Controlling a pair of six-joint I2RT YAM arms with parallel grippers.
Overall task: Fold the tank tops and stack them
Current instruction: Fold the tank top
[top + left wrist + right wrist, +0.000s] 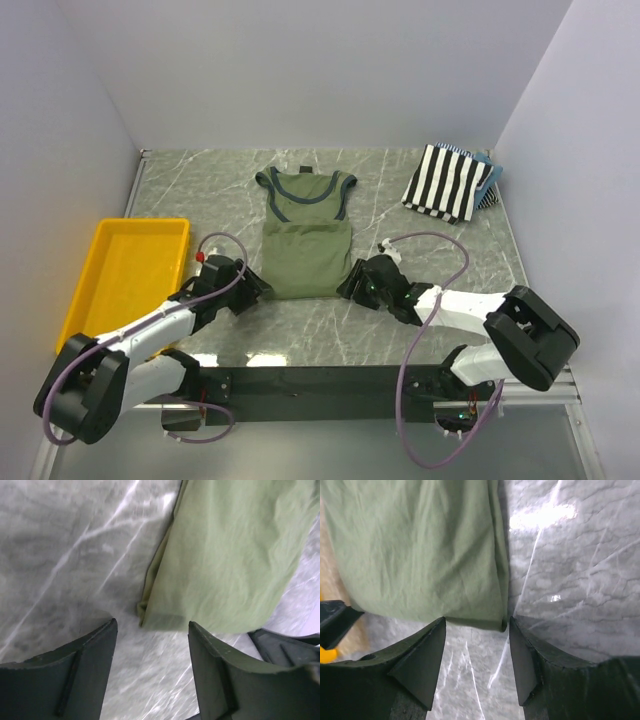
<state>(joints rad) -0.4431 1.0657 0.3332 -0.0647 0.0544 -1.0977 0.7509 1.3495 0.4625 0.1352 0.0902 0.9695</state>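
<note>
The green top (pixel 305 255) lies flat in the middle of the table (pixel 450 250), neck toward the far wall, with a cloth edge running straight across it at mid-height. The left gripper (pixel 258 290) sits low at the top's near left corner, its jaws apart and nothing between them; in the left wrist view that corner lies on the table just ahead of the fingertips. The right gripper (pixel 352 285) sits at the near right corner, jaws also apart and holding nothing, the hem just ahead of them. The striped top (pixel 450 180) lies folded at the far right of the table, well apart from the green one. A yellow tray (pixel 120 275) sits at the left edge.
</note>
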